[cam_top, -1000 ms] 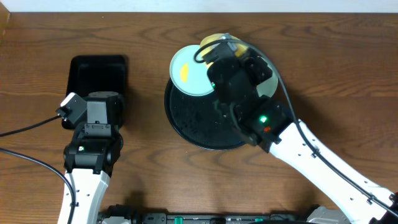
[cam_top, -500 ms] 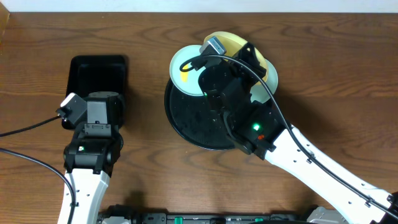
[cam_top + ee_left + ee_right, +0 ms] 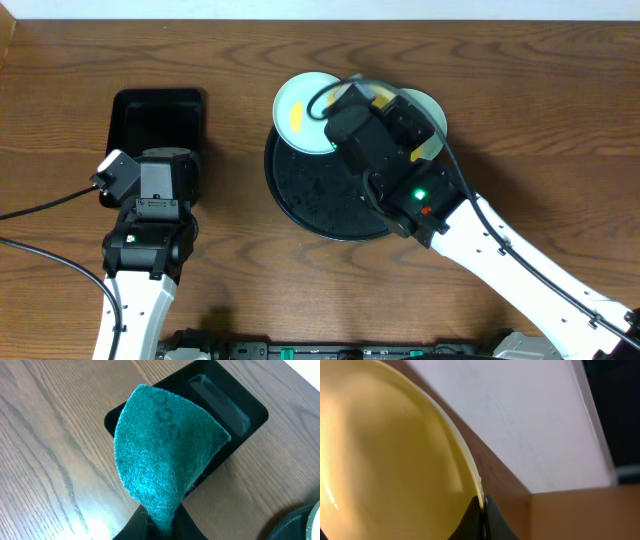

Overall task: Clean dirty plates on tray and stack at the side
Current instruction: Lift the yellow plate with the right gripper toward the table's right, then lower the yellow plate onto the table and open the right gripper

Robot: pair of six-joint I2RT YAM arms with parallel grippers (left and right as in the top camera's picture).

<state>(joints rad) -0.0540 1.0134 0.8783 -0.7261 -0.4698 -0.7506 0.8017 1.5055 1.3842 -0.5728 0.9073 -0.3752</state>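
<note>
Your right gripper is clamped on the rim of the pale yellow plate, at the far side of the round black tray, near the table's far edge. A smeared light blue plate overlaps that tray's far rim. Your left gripper pinches a green scouring pad above the rectangular tray, toward the left edge.

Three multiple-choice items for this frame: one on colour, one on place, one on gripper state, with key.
1. The pad in the left gripper is: A yellow; B green; C white.
2. The smeared blue plate lies: A on the round tray's upper-left edge; B in the left gripper; C in the right gripper.
3. The right gripper is: A open; B shut on the yellow plate's rim; C holding the pad.
Key: B, left wrist view shows green; A, overhead shows it there; B, right wrist view shows the rim pinched.
</note>
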